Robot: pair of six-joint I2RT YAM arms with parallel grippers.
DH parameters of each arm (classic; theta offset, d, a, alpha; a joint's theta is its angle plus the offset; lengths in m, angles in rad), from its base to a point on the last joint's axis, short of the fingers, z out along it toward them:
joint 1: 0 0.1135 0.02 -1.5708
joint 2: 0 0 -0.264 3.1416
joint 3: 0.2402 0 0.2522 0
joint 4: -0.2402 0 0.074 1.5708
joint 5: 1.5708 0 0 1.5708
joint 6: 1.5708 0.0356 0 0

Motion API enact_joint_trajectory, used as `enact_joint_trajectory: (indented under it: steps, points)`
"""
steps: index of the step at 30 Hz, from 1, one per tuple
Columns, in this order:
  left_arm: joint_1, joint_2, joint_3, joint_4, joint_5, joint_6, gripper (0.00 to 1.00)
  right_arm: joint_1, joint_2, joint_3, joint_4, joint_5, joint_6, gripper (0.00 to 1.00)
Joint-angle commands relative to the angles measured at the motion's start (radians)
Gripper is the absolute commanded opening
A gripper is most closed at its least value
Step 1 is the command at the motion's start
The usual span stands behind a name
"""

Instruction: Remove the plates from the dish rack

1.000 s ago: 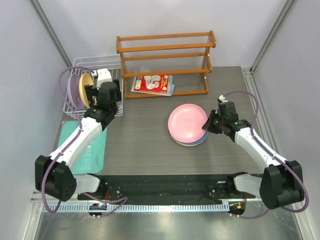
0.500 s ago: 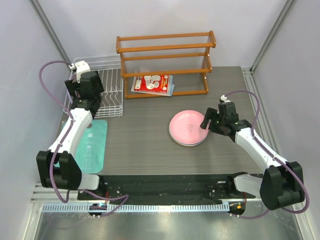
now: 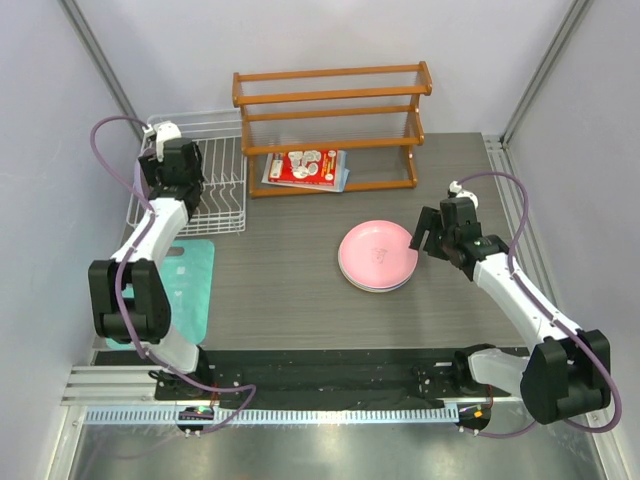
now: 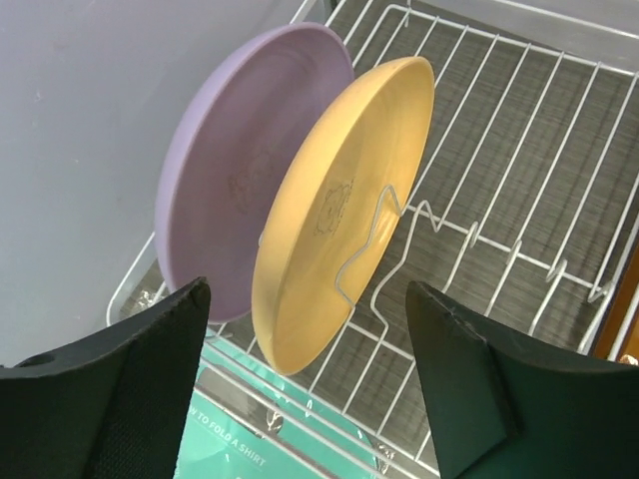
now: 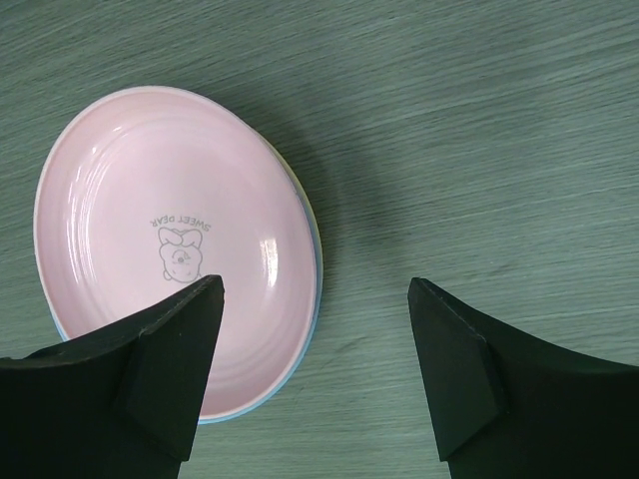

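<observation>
We read "SWEET BEAR" on the flat pink plate [image 5: 170, 249]. The yellow plate [image 4: 339, 210] and lavender plate [image 4: 230, 170] lean on edge in the rack [image 4: 469, 239]. Left gripper [image 4: 310, 389] and right gripper [image 5: 315, 369] gape empty.

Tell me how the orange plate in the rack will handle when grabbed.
The orange plate looks like thin plastic, so probably light and stiff. Standing on edge among the wires of the dish rack, it may snag coming out, and could roll if released.
</observation>
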Motion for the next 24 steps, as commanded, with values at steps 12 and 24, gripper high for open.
enact_joint_trajectory:
  steps: [12, 24]
  points:
    - [0.016, 0.095, -0.017, 0.303, -0.169, 0.142, 0.43, -0.001, 0.041, 0.030, 0.040, 0.022, -0.027, 0.80]
    - [0.016, 0.095, -0.023, 0.288, -0.187, 0.156, 0.00, -0.001, 0.043, 0.015, 0.050, -0.009, -0.027, 0.80]
